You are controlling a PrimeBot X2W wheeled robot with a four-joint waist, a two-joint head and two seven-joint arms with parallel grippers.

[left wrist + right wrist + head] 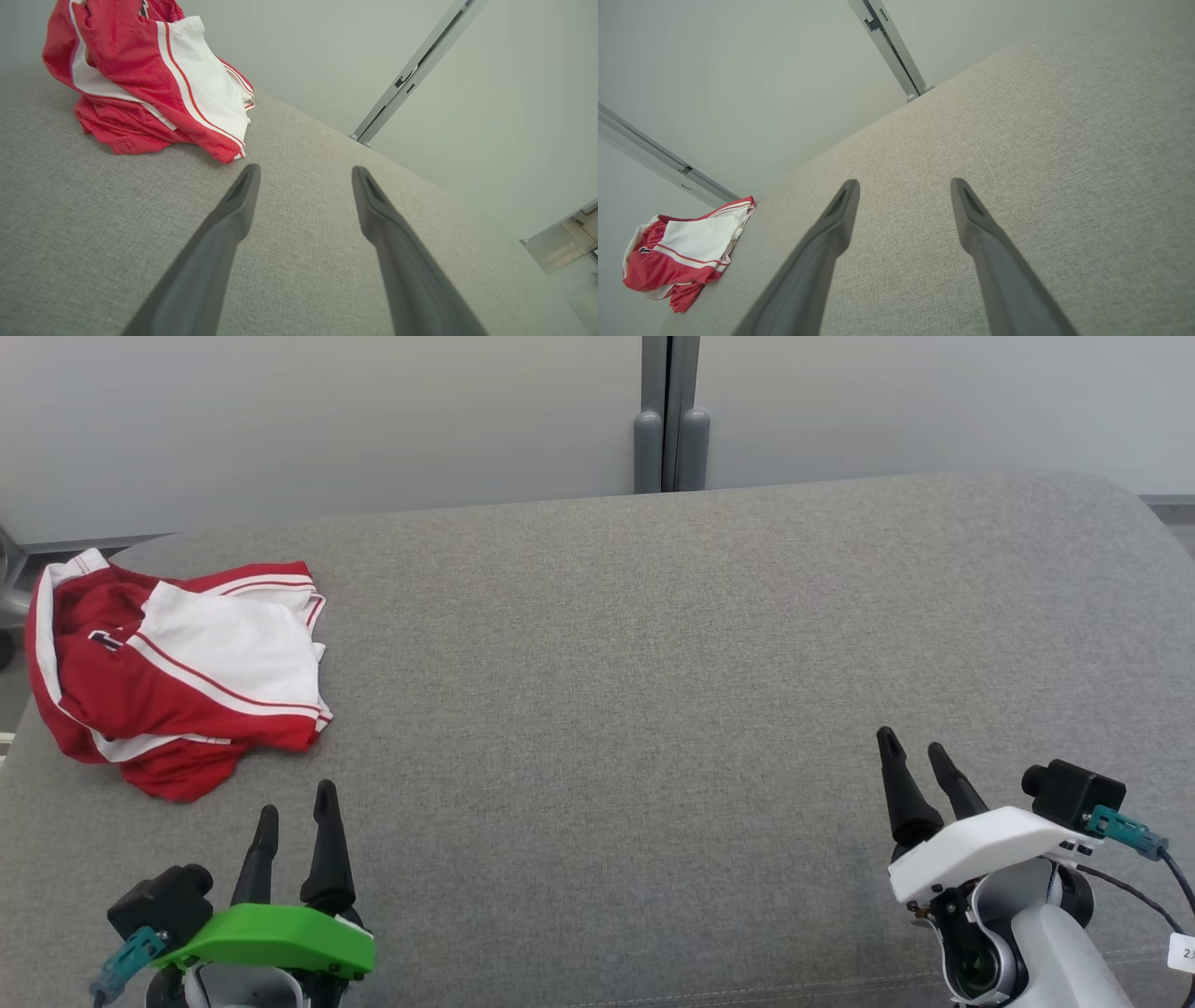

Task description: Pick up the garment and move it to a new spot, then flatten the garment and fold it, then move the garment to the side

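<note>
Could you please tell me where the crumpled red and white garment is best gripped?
Probably the raised white fold on top of the garment, approached from its near side by the open left gripper just before it; the bunched cloth stands proud there, easy to pinch.

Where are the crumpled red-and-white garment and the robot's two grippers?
red-and-white garment (233,644), head view, on its white panel.
left gripper (297,798), head view, midway between its fingertips.
right gripper (910,741), head view, midway between its fingertips.
</note>
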